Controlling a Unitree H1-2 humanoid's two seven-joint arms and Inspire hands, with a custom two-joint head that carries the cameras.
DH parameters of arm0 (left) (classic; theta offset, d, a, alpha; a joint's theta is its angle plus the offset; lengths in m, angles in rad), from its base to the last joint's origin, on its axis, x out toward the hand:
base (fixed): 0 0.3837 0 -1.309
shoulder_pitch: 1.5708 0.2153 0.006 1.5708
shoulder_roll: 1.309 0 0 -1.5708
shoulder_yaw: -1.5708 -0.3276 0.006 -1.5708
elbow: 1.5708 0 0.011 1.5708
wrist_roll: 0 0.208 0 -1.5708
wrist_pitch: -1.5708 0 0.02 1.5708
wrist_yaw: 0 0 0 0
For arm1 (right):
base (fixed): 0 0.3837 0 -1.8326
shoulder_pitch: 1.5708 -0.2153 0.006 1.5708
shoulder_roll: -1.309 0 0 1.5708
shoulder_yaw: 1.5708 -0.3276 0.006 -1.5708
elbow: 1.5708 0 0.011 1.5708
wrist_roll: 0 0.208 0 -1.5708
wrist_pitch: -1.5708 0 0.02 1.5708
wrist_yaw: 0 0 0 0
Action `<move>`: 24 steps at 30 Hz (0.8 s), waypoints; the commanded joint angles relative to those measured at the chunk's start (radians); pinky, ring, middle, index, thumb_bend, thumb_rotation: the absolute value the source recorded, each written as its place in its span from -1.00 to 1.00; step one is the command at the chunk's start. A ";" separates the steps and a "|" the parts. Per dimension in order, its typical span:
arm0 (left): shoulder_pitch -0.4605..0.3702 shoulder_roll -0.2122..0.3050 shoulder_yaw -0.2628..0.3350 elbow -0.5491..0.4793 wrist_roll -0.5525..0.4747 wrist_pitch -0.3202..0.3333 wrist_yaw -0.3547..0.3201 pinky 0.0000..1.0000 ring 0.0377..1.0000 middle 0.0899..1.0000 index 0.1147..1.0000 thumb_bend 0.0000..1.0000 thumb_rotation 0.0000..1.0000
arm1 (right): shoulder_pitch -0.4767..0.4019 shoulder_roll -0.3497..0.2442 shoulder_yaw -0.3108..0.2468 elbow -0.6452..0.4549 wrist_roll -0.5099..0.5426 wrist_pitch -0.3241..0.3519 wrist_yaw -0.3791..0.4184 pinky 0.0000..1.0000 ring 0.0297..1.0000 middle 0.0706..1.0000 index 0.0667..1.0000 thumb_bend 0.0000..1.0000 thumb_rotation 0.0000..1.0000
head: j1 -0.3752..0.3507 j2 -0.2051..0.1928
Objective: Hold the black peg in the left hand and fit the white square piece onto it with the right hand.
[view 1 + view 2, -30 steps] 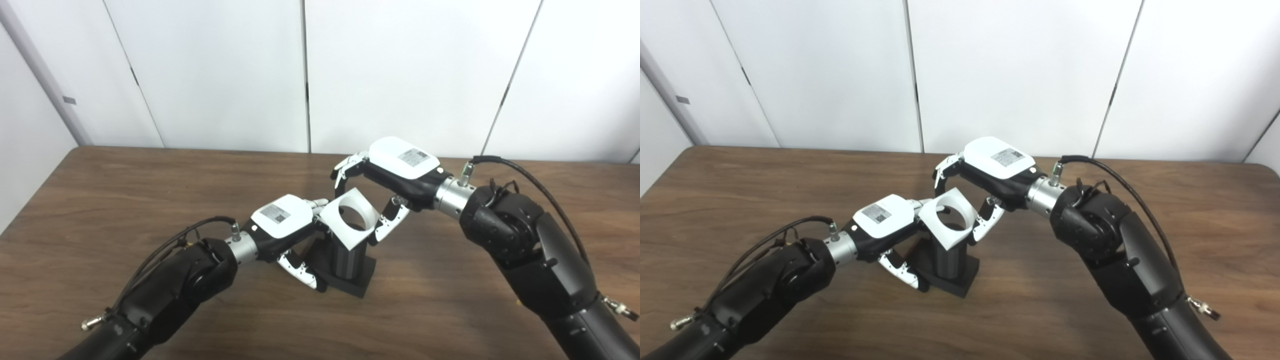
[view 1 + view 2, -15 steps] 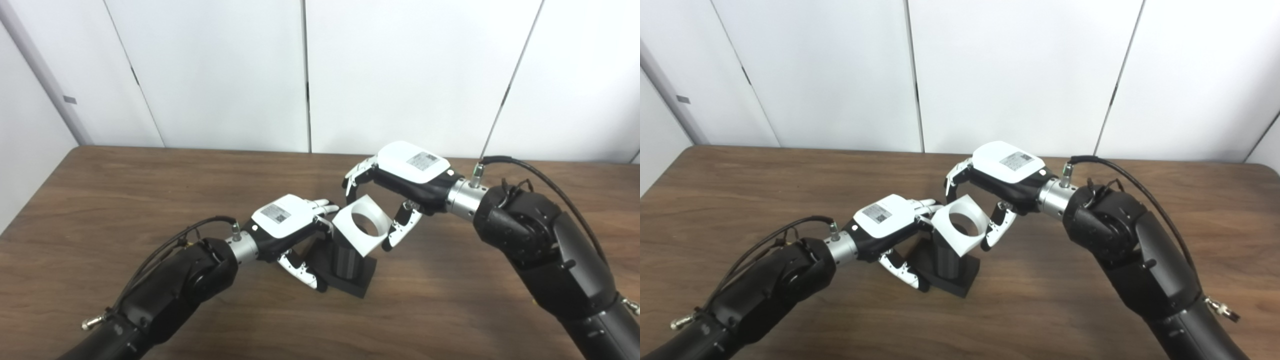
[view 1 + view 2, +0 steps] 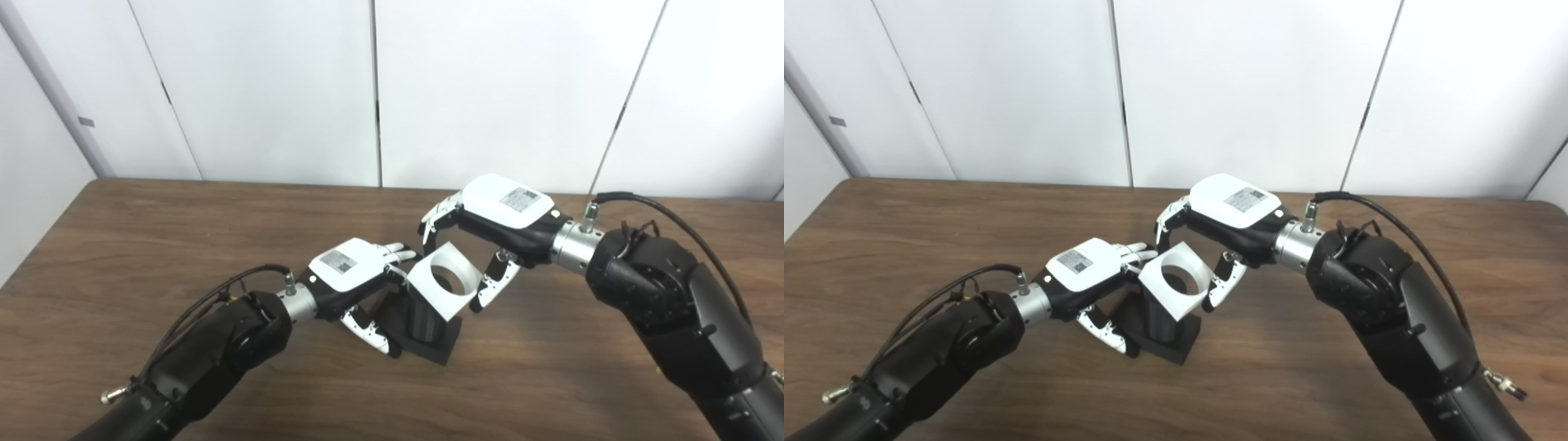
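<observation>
My left hand (image 3: 352, 272) grips the black peg (image 3: 425, 321) on the wooden table (image 3: 122, 245). My right hand (image 3: 490, 214) is closed on the tilted white square piece (image 3: 444, 280) atop the peg.

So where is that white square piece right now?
The white square piece sits mid-table, tilted over the top of the black peg, between the left hand and the right hand that grips it.

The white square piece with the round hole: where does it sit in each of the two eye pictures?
Left eye view: white square piece just right of centre, tilted over the black peg.
Right eye view: same piece at centre.
Shared landmark: the right hand holds it, beside the left hand on the peg.
</observation>
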 commanded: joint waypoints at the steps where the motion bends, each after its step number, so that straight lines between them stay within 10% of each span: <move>1: 0.041 -0.001 -0.055 0.024 0.079 0.003 -0.090 0.73 0.92 0.88 -0.14 0.04 -0.83 | -0.033 -0.008 -0.015 -0.014 0.012 -0.011 -0.018 0.55 0.53 0.46 -0.12 0.04 -0.73 | 0.000 0.002; 24: 0.043 -0.005 -0.051 0.005 0.067 0.005 -0.095 0.71 0.90 0.87 -0.14 0.04 -0.84 | -0.017 0.016 0.015 0.074 -0.014 -0.014 -0.044 0.57 0.55 0.49 -0.12 0.04 -0.73 | 0.009 0.005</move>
